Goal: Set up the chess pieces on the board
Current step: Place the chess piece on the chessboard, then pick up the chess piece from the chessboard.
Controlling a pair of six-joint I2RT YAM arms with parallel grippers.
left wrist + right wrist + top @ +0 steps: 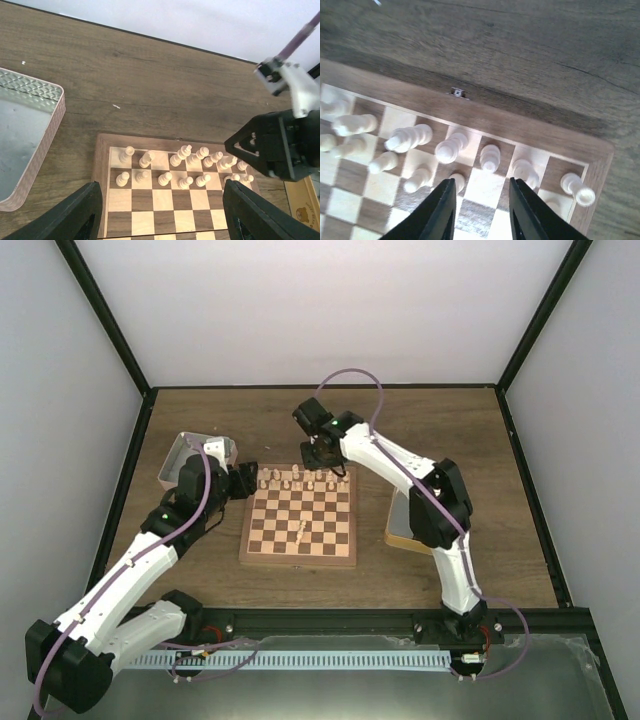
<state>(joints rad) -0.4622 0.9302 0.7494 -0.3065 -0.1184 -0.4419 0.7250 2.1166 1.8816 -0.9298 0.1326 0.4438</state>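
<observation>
The right gripper (481, 183) hangs parted and empty above the pale cream turned chess pieces (449, 149) ranked along the far edge of the brown-and-cream checked wooden board (330, 532); one stray piece (300, 532) waits mid-board, back toward the board's near edge.

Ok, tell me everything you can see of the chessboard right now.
The board is a flat square of wood, dark brown and cream checks inside a tan border, with a small metal clasp on its far edge. It lies flat on the wooden table between the arms. Pale chess pieces stand along its two far rows; a lone piece sits near the centre. The right gripper hangs over the middle of its far edge.
</observation>
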